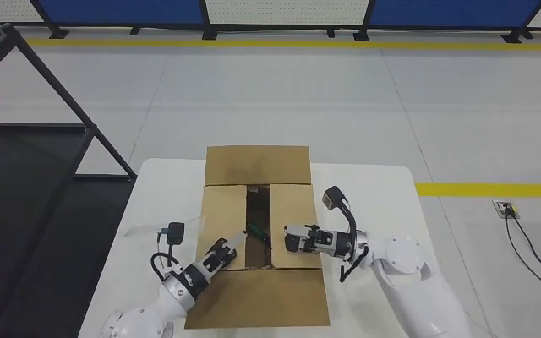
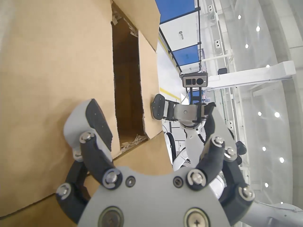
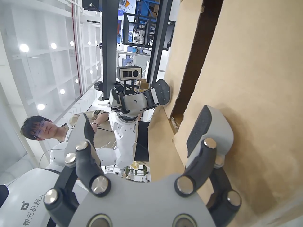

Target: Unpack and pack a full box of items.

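A brown cardboard box [image 1: 258,287] stands on the white table [image 1: 372,190]. Its two side flaps are folded almost flat, with a narrow dark gap [image 1: 258,211] between them. Something dark green [image 1: 257,230] shows in that gap. My left gripper [image 1: 221,252] is open over the left flap [image 2: 59,60], and one pad [image 2: 98,121] lies against the cardboard. My right gripper [image 1: 292,238] is open at the right flap [image 3: 248,72], one pad [image 3: 206,128] on it near the gap's edge. Each wrist view shows the other gripper across the gap [image 2: 159,106] [image 3: 162,93].
The box's far flap [image 1: 258,165] lies open towards the back, and the near flap [image 1: 262,304] lies towards me. A black metal frame [image 1: 59,160] stands off the table's left side. Bare tabletop lies on both sides of the box.
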Robot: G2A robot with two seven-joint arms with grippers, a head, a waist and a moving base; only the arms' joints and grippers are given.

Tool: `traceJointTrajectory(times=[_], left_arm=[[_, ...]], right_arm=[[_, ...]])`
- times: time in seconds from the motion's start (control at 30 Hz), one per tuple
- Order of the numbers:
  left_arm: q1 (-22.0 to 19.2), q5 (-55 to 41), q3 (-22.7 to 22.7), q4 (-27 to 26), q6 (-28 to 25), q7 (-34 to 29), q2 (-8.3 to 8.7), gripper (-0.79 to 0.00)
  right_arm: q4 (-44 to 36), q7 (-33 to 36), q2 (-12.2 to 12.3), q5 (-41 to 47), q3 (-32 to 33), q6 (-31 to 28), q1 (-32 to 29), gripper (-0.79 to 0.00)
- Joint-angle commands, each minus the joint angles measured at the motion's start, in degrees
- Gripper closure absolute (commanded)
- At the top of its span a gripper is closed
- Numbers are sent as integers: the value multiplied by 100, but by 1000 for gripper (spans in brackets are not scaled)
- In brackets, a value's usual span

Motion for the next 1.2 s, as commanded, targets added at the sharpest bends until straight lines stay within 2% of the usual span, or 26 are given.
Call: traceJointTrajectory(times=[0.0,0.37,0.77,0.97,1.17], left_arm=[[-19,-5,23,3,30,7,2,-785],[-145,-4,116,162,150,99,14,-785],[-173,-14,159,173,163,169,33,-785],[-32,-198,63,-157,25,353,39,-785],[218,-391,-247,-688,-171,552,60,-785]], right_arm=[[-41,-52,8,92,44,-84,-36,-785],[215,-437,1,-10,-120,35,93,-785],[305,-331,19,-187,-290,146,240,-785],[44,-375,68,-62,-105,103,147,-785],[-118,-484,111,40,89,184,181,-785]])
